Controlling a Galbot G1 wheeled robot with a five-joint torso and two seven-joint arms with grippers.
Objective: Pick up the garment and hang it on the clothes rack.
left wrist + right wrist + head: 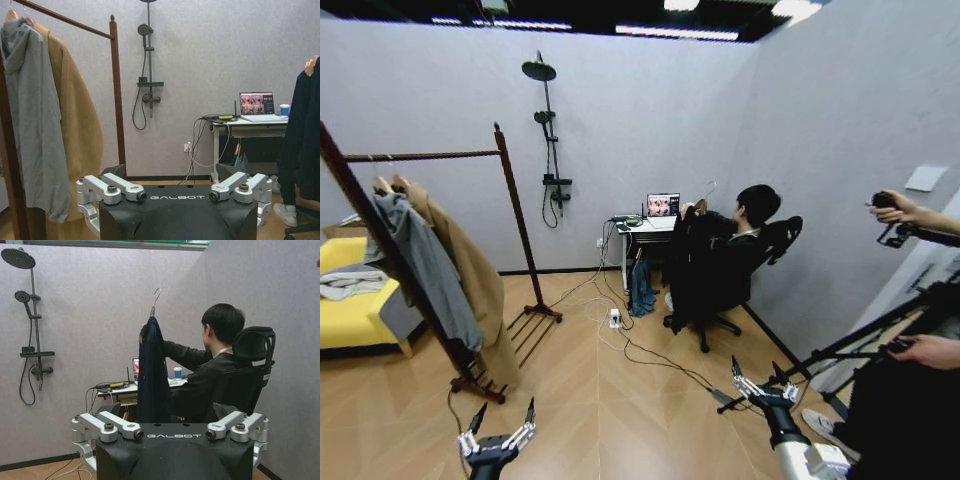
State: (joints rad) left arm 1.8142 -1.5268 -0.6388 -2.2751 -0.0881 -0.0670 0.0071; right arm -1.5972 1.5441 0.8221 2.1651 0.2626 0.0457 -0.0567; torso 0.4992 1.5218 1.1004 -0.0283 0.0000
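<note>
The garment, a long black jacket on a hanger with a metal hook, is held up by a person seated in an office chair at the desk; it also shows as the garment and the garment. The clothes rack, dark red-brown wood with a top rail, stands at the left, its post close by. Low at the front, my left gripper is open and holds nothing. My right gripper is open too, facing the jacket from a distance.
A grey garment and a tan coat hang on the rack. A black shower pole is on the back wall. Cables and a power strip lie on the floor. A yellow sofa stands left, a tripod right.
</note>
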